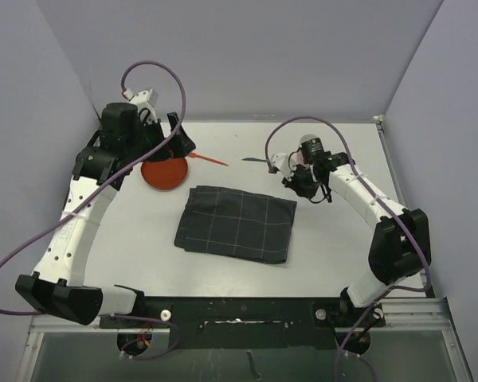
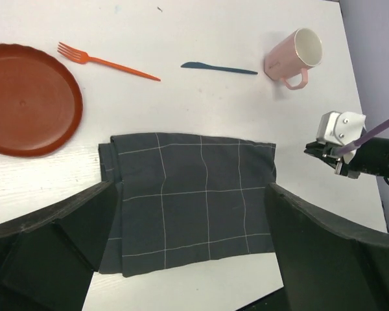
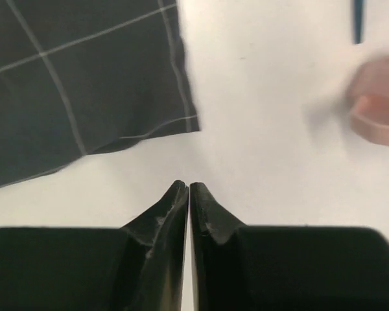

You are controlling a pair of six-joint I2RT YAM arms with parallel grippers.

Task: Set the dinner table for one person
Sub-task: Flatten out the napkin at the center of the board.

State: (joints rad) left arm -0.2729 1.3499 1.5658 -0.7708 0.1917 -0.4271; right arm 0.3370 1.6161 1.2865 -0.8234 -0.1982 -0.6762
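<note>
A white dinner table [image 1: 143,255] fills the scene, with everything resting on it. At far left, the left gripper [image 2: 191,192] hovers with its jaws spread wide, holding nothing. Beside it lies a red plate [image 2: 29,97]. Next come an orange fork [image 2: 107,63], a dark grid-lined cloth mat [image 1: 235,223] at centre, a blue knife [image 2: 217,68] and a pink mug [image 2: 292,58]. The right gripper [image 3: 188,189], its fingers pressed together and empty, hangs near the mat's right edge.

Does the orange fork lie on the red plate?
No, the orange fork lies on the bare dinner table beside the red plate.
</note>
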